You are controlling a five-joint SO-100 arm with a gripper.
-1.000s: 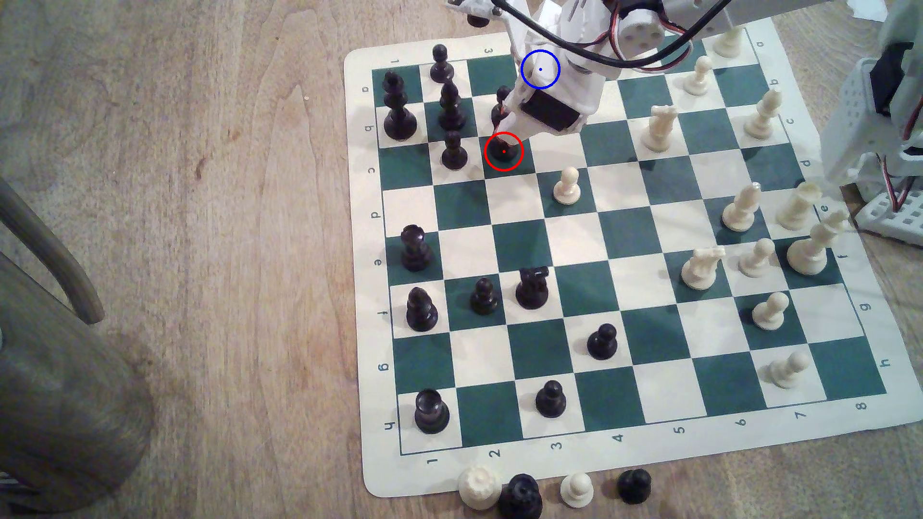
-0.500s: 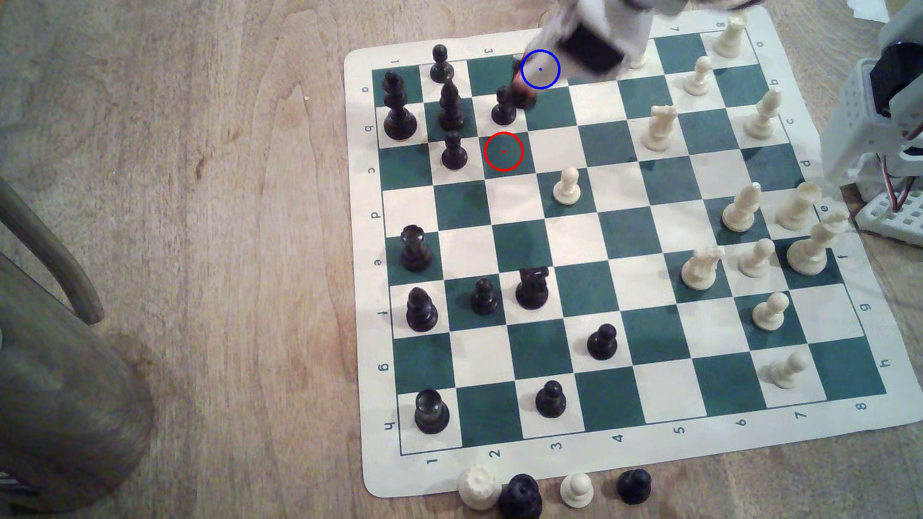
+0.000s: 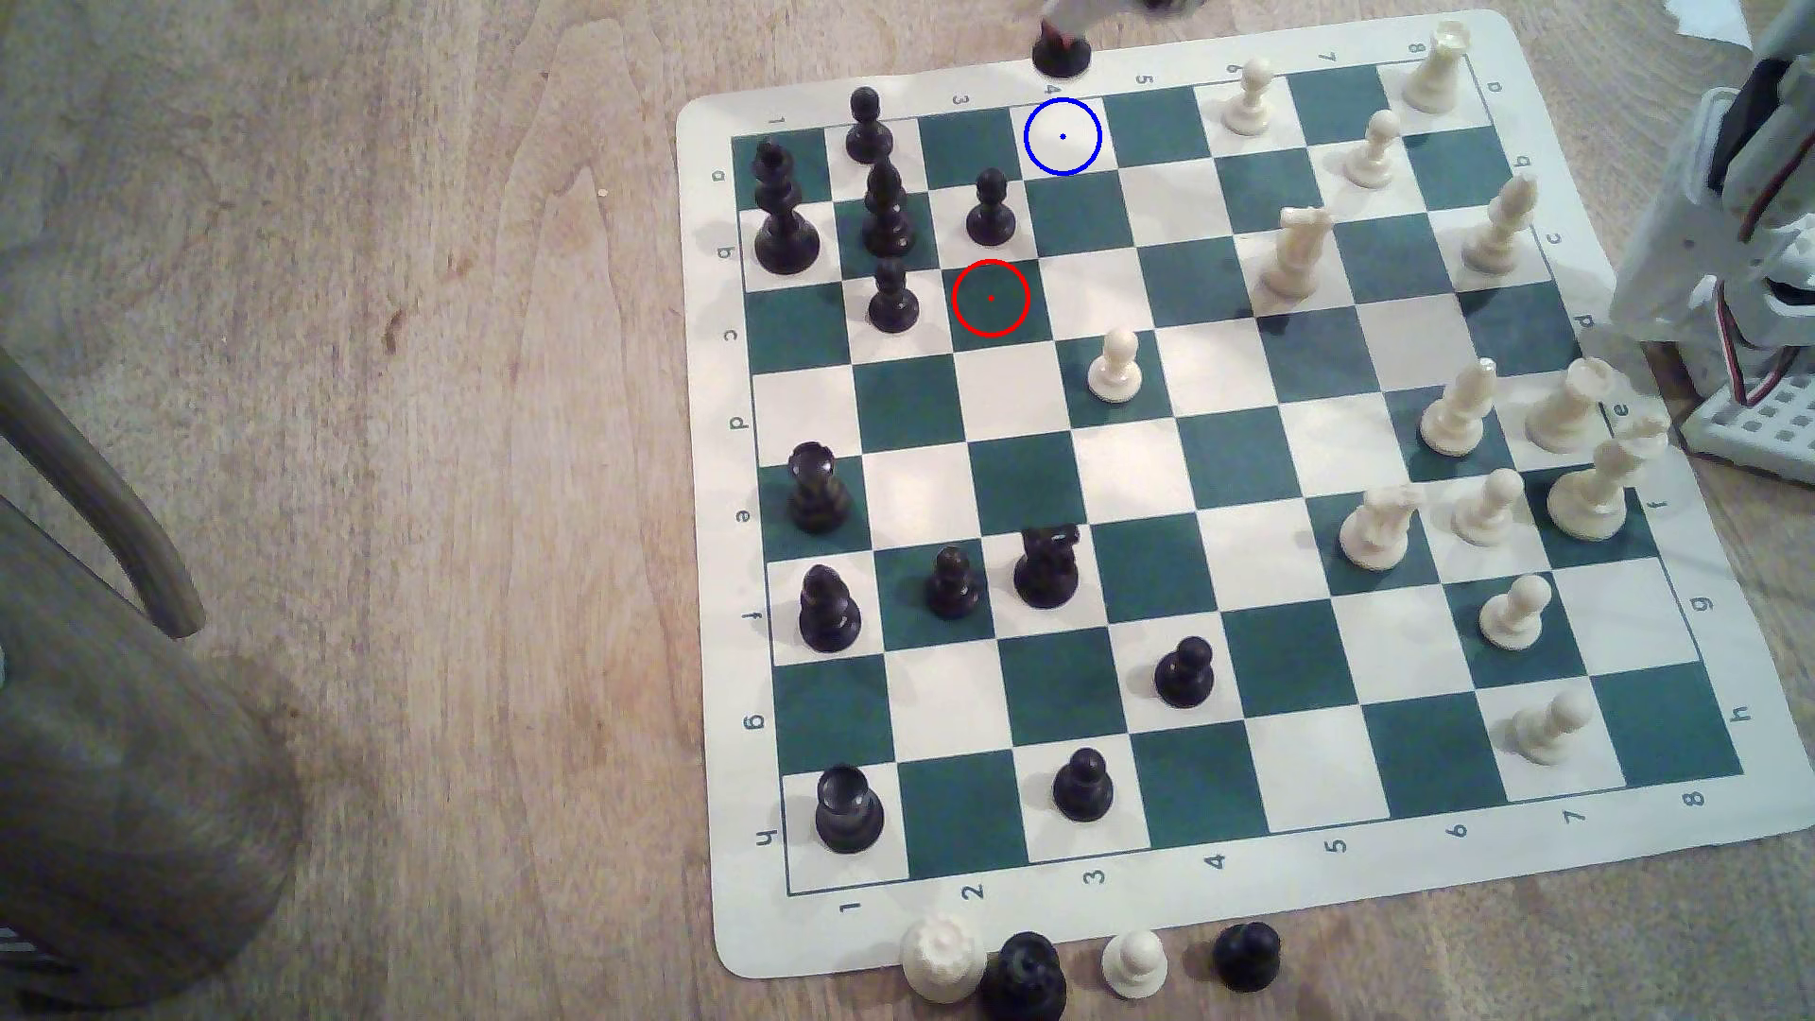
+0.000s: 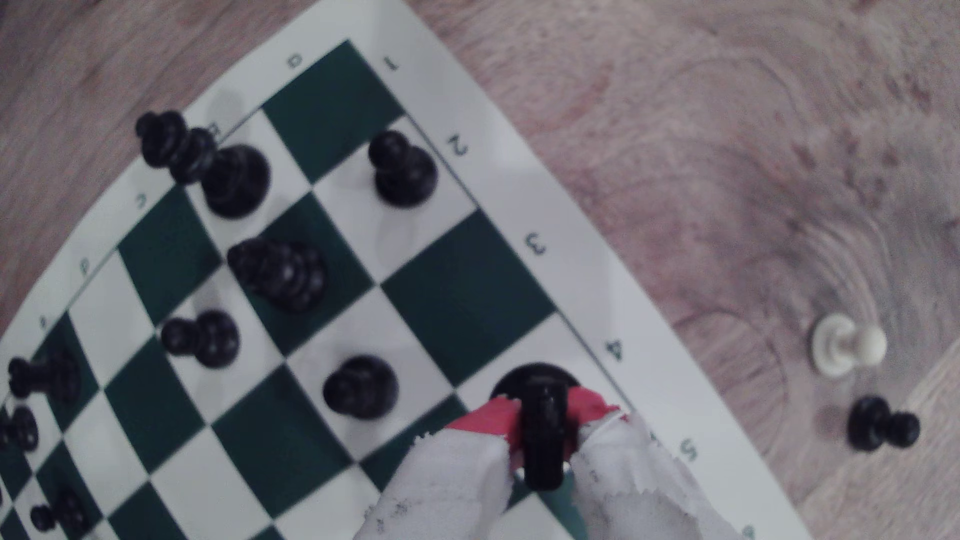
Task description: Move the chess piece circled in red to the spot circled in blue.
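Observation:
The black knight [image 3: 1062, 54] hangs at the top edge of the exterior view, just beyond the board's far border. My gripper [image 3: 1065, 22] is shut on it from above. In the wrist view the red-padded, white-wrapped fingers [image 4: 491, 418] of the gripper [image 4: 543, 418] clamp the knight [image 4: 543, 441]. Its round base hovers over the cream square beside the printed 4. The blue-ringed cream square [image 3: 1063, 136] is bare. The red-ringed dark green square [image 3: 990, 297] is bare too.
A black pawn [image 3: 990, 208] stands diagonally next to the blue-ringed square, with more black pieces [image 3: 886, 211] further to the exterior view's left. A white pawn [image 3: 1249, 96] stands two squares to its right. Off the board lie a white pawn [image 4: 847, 345] and a black pawn [image 4: 883, 423].
The knight has left the red-ringed square. My gripper carried it up and toward the board's far edge, past the black pawn, and the arm has risen nearly out of the exterior view.

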